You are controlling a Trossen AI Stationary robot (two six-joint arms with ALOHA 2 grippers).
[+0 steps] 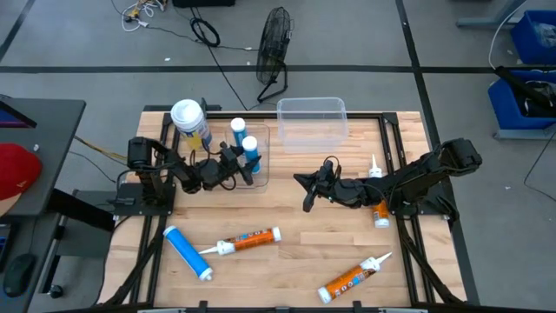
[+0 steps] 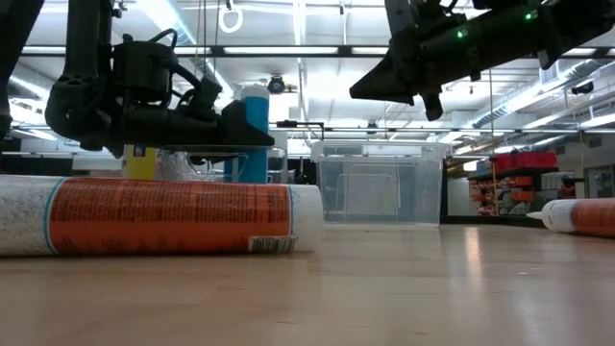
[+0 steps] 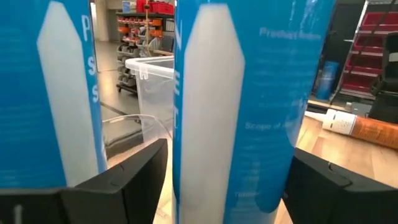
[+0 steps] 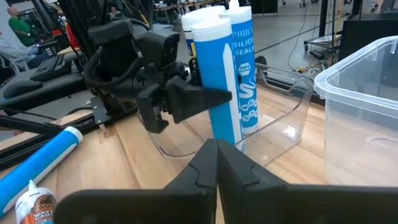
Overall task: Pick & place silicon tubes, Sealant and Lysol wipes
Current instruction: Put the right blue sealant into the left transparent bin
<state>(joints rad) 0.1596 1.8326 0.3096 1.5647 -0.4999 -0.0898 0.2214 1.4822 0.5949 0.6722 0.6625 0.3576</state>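
On the wooden table (image 1: 287, 222), the stout Lysol wipes (image 1: 190, 123) canister, white-lidded with a yellow label, stands upright just outside the clear bin (image 1: 263, 165) holding two blue tubes (image 1: 250, 156). The left gripper (image 1: 246, 167) fingers stand parted around the nearer tube; the right gripper (image 1: 306, 193) fingers are closed, empty.

Pale wood tabletop (image 1: 287, 217), smooth, with a soft sheen. Clear glossy plastic bin (image 1: 312, 120) at the far side. Slick blue plastic tubes (image 1: 245, 148) with white caps. Orange tube (image 2: 159, 219) with a printed paper-like label, slightly speckled. Matt black arms (image 1: 417, 178).
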